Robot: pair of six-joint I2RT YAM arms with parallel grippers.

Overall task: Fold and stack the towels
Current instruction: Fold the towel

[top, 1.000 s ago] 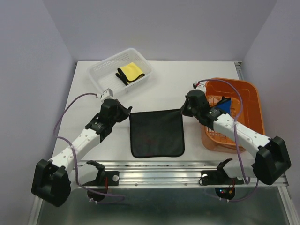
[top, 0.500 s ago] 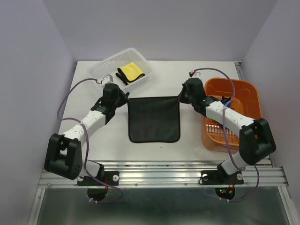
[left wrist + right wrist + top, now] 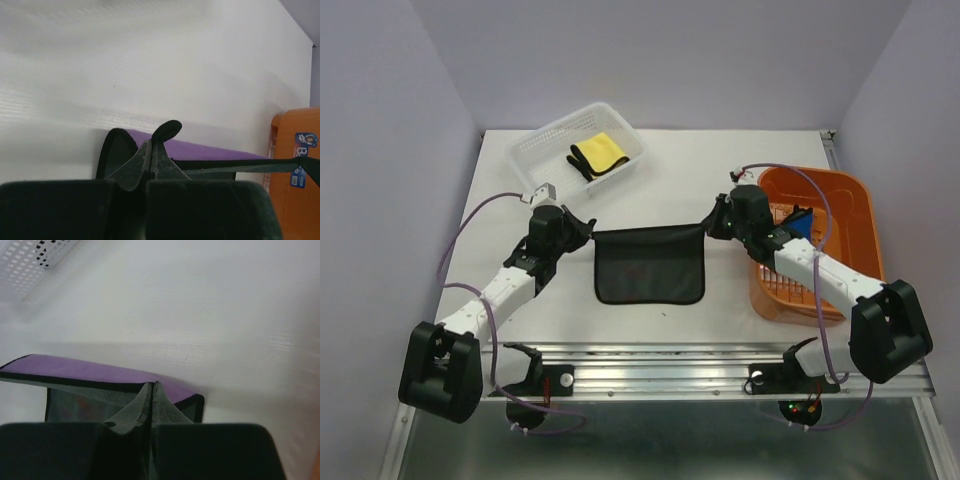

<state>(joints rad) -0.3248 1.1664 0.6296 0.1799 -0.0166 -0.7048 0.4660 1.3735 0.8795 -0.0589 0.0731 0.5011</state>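
1. Top external view: the purple towel (image 3: 650,268) is seen on the table (image 3: 720,170) between the two arms, dark side up, with its far edge raised off the surface.
2. That edge is pinched at both far corners. The left gripper (image 3: 582,232) is pressed together on the left corner and the right gripper (image 3: 713,226) on the right one. Both wrist views confirm this: the fingers (image 3: 142,162) are clamped on the black edging, and the cloth's purple face (image 3: 90,371) is stretched taut between the two holds.
3. Half a second ago the far edge lay farther from the bases. It has since been drawn back toward them, so the cloth is seen shorter from above. A second ago the towel was nearer the bases, its far edge also held up.
4. The first fold is judged to be under way, since the far edge is not yet laid on the near edge.
5. The yellow towel (image 3: 598,155) has stayed in the white mesh basket (image 3: 535,160) and the blue towel (image 3: 802,222) in the orange basket (image 3: 850,215), so most of the task is judged to remain.
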